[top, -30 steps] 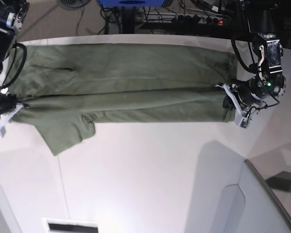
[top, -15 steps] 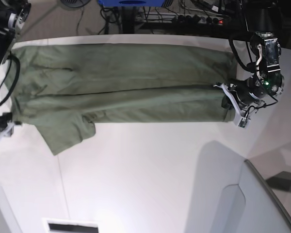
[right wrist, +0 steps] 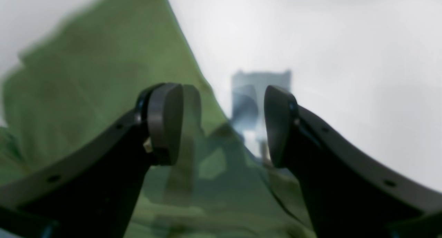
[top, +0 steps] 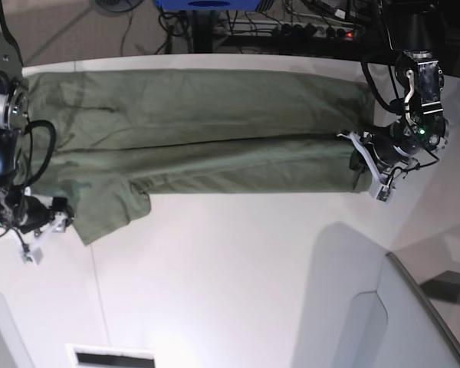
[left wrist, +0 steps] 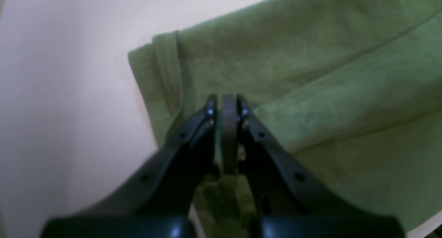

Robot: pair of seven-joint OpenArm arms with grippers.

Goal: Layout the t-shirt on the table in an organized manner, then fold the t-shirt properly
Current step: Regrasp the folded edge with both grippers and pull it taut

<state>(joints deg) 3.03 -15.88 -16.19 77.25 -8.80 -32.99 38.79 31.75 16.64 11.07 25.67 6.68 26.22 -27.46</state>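
- t-shirt (top: 199, 138): olive green, stretched out long across the upper part of the table (top: 238, 261) in the base view, running 9 to 3 o'clock. Top layer is folded over lengthwise; the fold edge shows as a crease line along the middle.
- One sleeve (top: 107, 207) sticks out toward 7 o'clock from the shirt's lower edge, flat on the white top.
- left gripper (top: 368, 165): at the shirt's 3 o'clock end in the base view, sitting on the lower corner of the cloth. In its wrist view, left gripper (left wrist: 226, 106) has its jaws clenched, tips pressed together with green fabric bunched up between the fingers lower down, so it is grasping the t-shirt (left wrist: 310, 75).
- In that wrist view the hemmed corner of the shirt lies at 11 o'clock from the tips; bare table (left wrist: 62, 93) at 9 o'clock.
- right gripper (top: 42, 234): at the shirt's 9 o'clock end in the base view, just beside the sleeve, low near the table.
- Right wrist view: right gripper (right wrist: 222, 124) is released, fingers wide apart, nothing between them. Blurry t-shirt (right wrist: 86, 86) lies under and behind the 9 o'clock finger; the 3 o'clock finger is over white table (right wrist: 345, 58).
- Right wrist picture is too soft to tell whether the fingers touch the cloth.
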